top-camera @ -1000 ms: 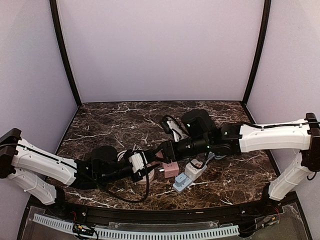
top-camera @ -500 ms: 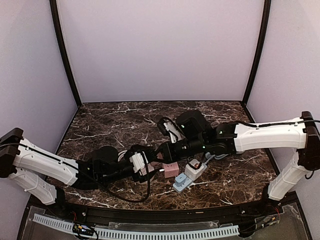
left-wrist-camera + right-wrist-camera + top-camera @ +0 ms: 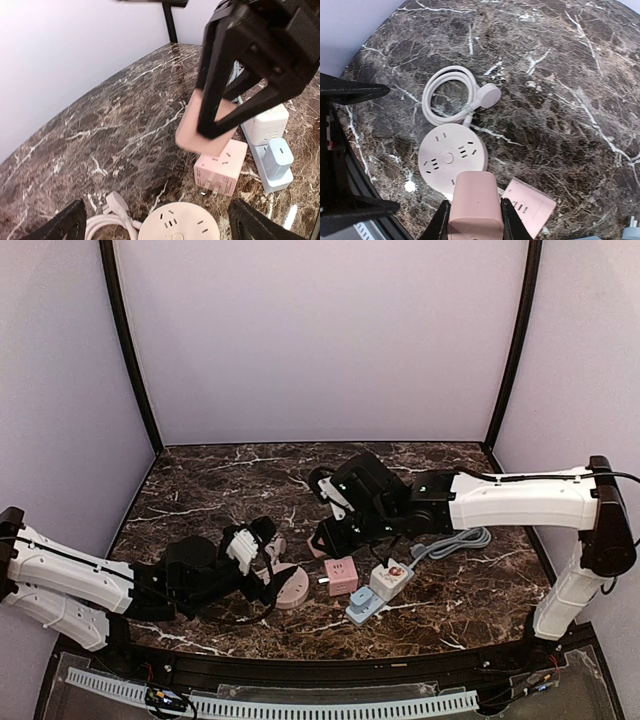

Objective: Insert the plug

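Jaws of the right gripper [image 3: 476, 227] were clenched on the pink plug [image 3: 475, 200], one black finger pressed to each side face, and held it clear of the marble table [image 3: 220, 480]. In the right wrist view the plug hung over the near edge of the round white socket [image 3: 451, 159], just beside the pink cube socket [image 3: 530, 206], which lay on the table. Over on the left, the left gripper [image 3: 252, 538] stood with its jaws spread wide and nothing between them, low above the table and left of the round socket; its wrist view showed the two black fingertips well apart, framing that socket. A coiled white cord [image 3: 445, 92] with a flat plug lay just beside the round socket. Right of the pink cube sat a blue-grey power strip [image 3: 362, 610] carrying a white cube adapter [image 3: 265, 122] and a pale blue charger [image 3: 277, 155].
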Controlling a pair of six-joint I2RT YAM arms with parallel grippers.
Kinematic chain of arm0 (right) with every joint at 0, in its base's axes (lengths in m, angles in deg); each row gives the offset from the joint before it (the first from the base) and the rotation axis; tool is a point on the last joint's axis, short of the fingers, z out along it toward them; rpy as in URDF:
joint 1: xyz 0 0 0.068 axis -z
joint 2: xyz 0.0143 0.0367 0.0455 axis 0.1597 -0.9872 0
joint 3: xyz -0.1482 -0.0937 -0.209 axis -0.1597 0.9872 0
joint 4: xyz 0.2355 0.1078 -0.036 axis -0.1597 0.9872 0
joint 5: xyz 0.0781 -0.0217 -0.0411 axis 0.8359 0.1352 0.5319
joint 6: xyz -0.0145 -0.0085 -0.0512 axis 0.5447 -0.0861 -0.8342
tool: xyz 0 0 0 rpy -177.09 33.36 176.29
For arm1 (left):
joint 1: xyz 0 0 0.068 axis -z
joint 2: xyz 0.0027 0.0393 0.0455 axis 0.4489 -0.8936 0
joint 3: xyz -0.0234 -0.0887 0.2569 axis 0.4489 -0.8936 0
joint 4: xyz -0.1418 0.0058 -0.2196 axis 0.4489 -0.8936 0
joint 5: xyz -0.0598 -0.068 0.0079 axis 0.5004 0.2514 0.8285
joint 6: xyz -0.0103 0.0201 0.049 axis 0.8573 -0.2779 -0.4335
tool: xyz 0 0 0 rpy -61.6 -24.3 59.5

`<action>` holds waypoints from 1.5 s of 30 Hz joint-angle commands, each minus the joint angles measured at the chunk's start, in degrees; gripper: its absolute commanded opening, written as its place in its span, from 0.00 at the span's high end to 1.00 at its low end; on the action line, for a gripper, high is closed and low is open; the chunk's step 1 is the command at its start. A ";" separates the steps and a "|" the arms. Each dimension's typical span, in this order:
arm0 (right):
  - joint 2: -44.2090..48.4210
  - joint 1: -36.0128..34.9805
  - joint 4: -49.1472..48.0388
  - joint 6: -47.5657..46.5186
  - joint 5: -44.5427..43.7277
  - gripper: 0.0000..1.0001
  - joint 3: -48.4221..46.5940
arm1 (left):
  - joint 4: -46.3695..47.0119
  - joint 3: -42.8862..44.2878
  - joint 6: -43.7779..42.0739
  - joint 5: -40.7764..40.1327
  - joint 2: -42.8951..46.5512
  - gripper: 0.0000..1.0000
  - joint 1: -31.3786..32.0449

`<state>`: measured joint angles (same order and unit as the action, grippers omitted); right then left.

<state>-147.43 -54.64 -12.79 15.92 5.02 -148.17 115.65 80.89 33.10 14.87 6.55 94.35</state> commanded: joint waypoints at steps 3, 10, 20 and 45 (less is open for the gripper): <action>5.15 2.08 3.77 -1.36 -8.44 1.00 0.17 | -12.79 -1.53 19.84 -2.18 3.57 0.03 -3.88; 9.76 2.42 3.94 -0.49 -9.05 1.00 4.19 | -17.01 -0.28 26.70 11.64 0.89 0.18 -14.09; 14.43 2.43 4.17 0.52 -9.11 1.00 7.99 | -15.80 6.08 27.39 30.31 -12.74 0.24 -20.89; 19.21 0.42 6.99 -1.90 -3.90 1.00 10.50 | -22.20 17.17 19.30 43.61 -27.74 0.46 -14.29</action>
<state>-128.94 -52.96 -6.65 15.24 -0.97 -138.01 99.82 96.46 55.79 56.58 -20.31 77.41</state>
